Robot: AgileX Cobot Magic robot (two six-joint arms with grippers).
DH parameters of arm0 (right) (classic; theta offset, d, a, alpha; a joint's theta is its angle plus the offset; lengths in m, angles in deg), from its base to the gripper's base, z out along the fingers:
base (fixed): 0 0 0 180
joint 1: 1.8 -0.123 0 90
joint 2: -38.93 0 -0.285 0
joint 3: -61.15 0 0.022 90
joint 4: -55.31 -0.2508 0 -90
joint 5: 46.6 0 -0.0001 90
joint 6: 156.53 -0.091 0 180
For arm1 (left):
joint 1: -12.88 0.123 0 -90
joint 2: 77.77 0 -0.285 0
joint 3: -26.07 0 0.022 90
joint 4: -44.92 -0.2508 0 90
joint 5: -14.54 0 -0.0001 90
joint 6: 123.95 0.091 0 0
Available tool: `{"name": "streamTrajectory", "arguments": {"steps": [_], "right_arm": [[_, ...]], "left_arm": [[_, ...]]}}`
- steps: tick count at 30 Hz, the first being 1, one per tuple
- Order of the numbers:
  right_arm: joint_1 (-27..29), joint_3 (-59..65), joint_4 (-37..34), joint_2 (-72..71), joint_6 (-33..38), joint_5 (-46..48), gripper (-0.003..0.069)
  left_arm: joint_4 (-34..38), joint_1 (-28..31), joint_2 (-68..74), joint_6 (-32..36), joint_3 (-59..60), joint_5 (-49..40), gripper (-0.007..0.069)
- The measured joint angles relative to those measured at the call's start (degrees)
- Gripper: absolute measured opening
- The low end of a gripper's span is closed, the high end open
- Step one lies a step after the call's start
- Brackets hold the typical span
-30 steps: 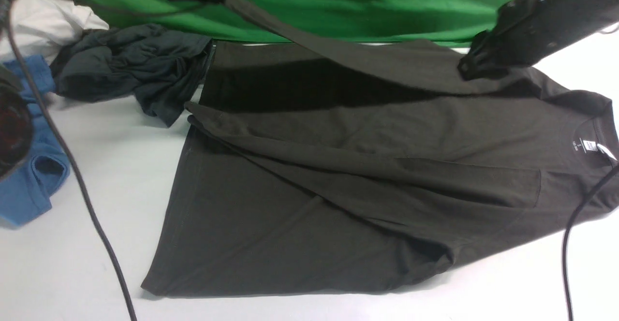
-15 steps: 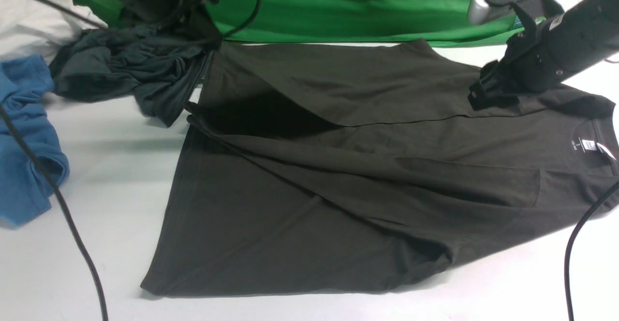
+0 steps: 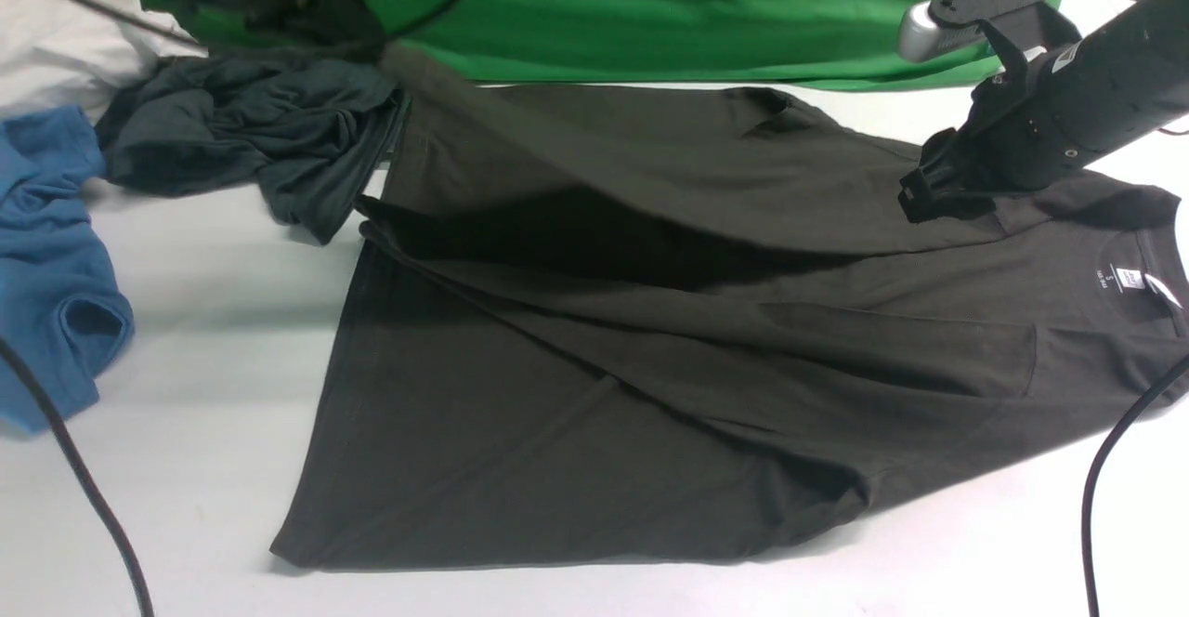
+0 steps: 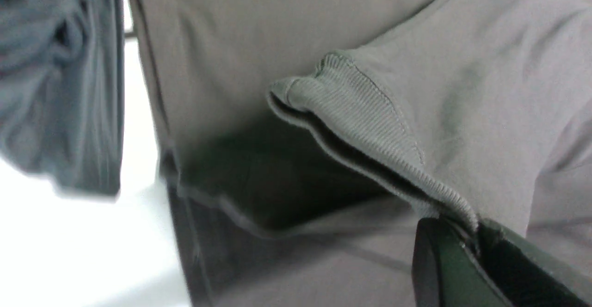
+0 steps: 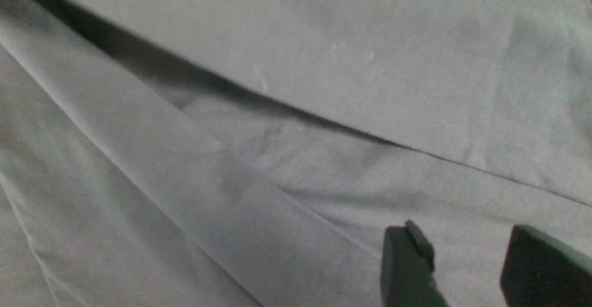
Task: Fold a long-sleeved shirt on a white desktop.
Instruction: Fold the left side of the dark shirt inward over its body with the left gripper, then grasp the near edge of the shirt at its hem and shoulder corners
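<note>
Front view is showing the long-sleeved shirt lying hem-left, collar-right on the white desktop, the left gripper pinching its sleeve cuff far-left, the right gripper standing half-open, empty, over the shoulder.

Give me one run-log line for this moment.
stage: sleeve fold | left gripper: shut on sleeve cuff, raised | right gripper: open, over long-sleeved shirt near shoulder | surface: white desktop

A crumpled grey-teal garment is lying below the left gripper, just to its left. A blue garment and a white cloth are sitting farther left. A green backdrop is hanging behind it and the right gripper; a black cable is trailing nearer than the latter.
</note>
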State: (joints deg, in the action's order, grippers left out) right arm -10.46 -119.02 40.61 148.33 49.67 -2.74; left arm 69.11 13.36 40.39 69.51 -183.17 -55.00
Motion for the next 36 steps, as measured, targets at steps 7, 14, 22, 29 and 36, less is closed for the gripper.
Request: {"name": "streamTrajectory", "arguments": {"steps": [7,14,22,29,36], "right_arm": [[0.0,0.11,-0.05,0.0,0.0,-0.11,0.0283],[0.05,0.11,-0.05,0.0,-0.54,0.21,0.0291],[0.06,0.11,0.0,-2.97,-0.58,1.08,0.0408],[0.06,2.88,-0.11,-10.1,-2.16,3.03,0.043],[0.06,9.97,-0.23,-16.08,-3.18,-0.69,0.043]], "left_arm": [[-3.32,0.0,3.41,-3.66,10.7,3.62,0.0066],[-4.44,0.0,4.71,-5.0,11.41,2.62,0.023],[-8.96,0.0,1.15,-5.09,11.9,0.07,0.0594],[-9.41,0.0,-12.88,-8.33,26.77,0.25,0.0662],[-6.36,0.0,-20.89,-10.75,53.05,10.46,0.0662]]}}
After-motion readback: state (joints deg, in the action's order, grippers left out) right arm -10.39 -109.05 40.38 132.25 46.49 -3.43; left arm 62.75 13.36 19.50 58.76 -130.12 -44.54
